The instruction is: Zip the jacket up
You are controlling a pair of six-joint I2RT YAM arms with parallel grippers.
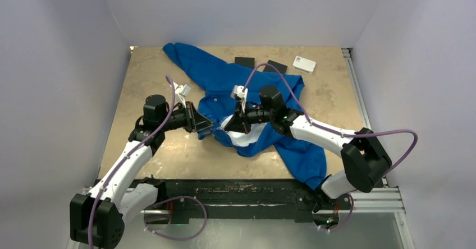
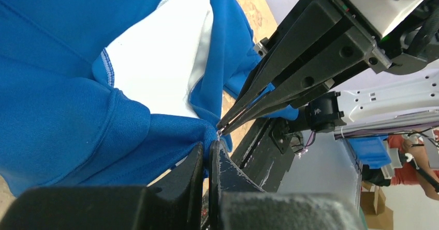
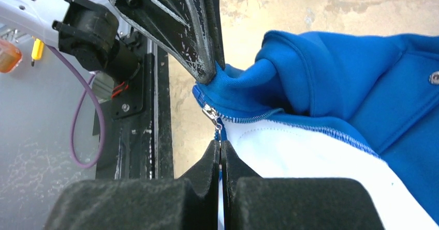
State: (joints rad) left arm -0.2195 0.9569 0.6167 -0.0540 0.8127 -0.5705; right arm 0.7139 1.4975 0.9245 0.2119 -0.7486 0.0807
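Item inspected: the jacket (image 1: pixel 213 75), royal blue soft fabric. It lies crumpled across the middle of the desk (image 1: pixel 140 92). One sleeve runs to the far-left corner and the other trails to the near-right edge beside my right arm's base. The front lies open at the near side, showing a patch of white lining (image 1: pixel 247 138). The silvery zipper (image 3: pixel 259 117) runs along the blue edge above that lining. Its pull (image 3: pixel 211 115) hangs at the bunched bottom corner.

My left end effector (image 1: pixel 205 127) is pressed together, pinching the blue hem corner of the jacket just beside the pull. My right end effector (image 1: pixel 227 124) is also pressed together. Its tips meet the jacket at the lower end of the pull, and the lining edge lies against them. The two end effectors stand tip to tip, nearly touching.

Surroundings: bare desk lies open to the left of the jacket and along the right side. Two flat black pieces (image 1: pixel 243 61) (image 1: pixel 276 67) and a small white box (image 1: pixel 304 64) sit at the far edge, the black ones just beside the fabric. A black rail (image 1: pixel 236 193) borders the near edge.
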